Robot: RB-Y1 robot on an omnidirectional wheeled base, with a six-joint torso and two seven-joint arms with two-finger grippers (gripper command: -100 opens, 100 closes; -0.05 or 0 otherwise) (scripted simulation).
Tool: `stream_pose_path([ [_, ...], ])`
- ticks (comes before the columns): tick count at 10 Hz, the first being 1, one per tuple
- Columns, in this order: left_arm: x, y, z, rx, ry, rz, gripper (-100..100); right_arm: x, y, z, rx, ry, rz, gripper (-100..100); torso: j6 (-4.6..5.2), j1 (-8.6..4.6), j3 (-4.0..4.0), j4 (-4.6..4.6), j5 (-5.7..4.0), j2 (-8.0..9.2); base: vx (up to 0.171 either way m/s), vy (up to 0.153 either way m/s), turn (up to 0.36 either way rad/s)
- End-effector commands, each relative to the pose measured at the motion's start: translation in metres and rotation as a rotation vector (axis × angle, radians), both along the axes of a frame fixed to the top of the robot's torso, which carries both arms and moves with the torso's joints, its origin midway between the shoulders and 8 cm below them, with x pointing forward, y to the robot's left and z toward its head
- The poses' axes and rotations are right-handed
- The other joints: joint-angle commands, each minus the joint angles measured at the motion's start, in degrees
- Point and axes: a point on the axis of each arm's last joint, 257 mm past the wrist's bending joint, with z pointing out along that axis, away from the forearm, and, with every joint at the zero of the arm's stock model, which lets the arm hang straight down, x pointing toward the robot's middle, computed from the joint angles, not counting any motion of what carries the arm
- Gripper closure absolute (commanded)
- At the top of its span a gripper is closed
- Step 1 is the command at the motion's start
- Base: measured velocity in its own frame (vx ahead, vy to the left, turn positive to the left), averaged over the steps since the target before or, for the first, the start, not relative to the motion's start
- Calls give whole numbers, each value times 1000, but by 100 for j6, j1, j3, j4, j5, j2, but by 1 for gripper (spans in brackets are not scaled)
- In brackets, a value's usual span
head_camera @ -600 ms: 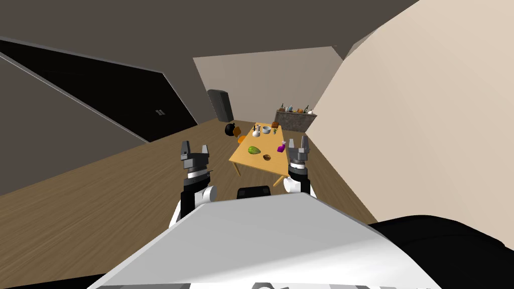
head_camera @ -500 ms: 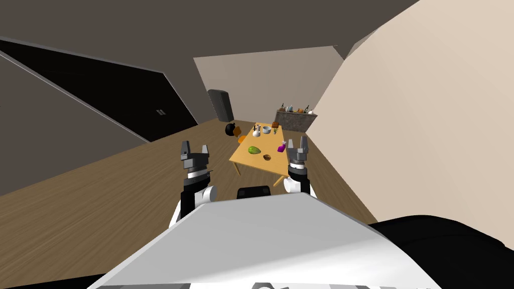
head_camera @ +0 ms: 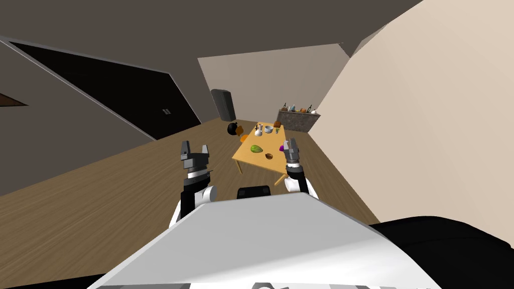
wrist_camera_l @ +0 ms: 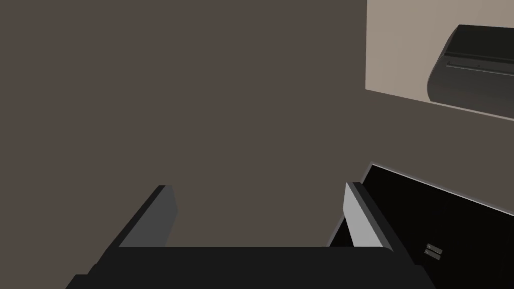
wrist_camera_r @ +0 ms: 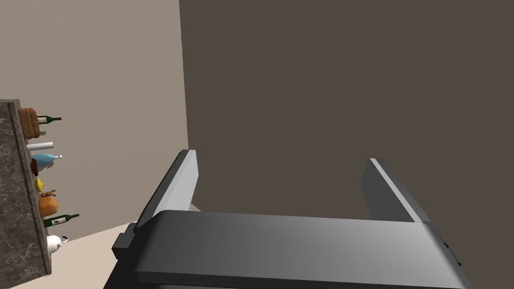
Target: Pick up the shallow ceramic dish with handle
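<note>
Shallow dish, probably the brown one at the near end of the wooden worktop point(head_camera: 246, 157), sits well apart from both arms. Both the left gripper point(head_camera: 194, 149) and the right gripper point(head_camera: 290, 145) hold their fingers wide apart and empty. I'd call this the approach; next, it needs to drive closer.

A wooden table point(head_camera: 246, 156) stood at centre frame, bearing a green melon point(head_camera: 256, 149). A dark cabinet point(head_camera: 223, 105) and a stone counter point(head_camera: 297, 121) stood above it.

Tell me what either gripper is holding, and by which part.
Nothing is held. The left gripper and right gripper are both open and empty, with the wooden table farther ahead.
</note>
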Motion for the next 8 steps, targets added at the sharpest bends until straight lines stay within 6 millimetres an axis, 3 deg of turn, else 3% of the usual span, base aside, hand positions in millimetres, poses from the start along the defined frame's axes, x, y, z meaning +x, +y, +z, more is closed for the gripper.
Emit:
stream_pose_path([
  [1,0,0,0,0,0,0,0,11,4,-18,-63,43,-6,-100,0,0,0,0,0,0,-52,46,58],
  [5,0,0,0,0,0,0,0,48,10,-83,-318,192,-45,-100,-1,18,5,1,4,9,-73,86,102],
  [7,0,0,0,0,0,0,0,58,7,-107,-390,243,-61,-100,1,6,1,0,2,2,-55,53,49],
  [8,0,0,0,0,0,0,0,59,6,-110,-390,248,-61,-100,0,1,1,0,0,3,-36,36,42],
])
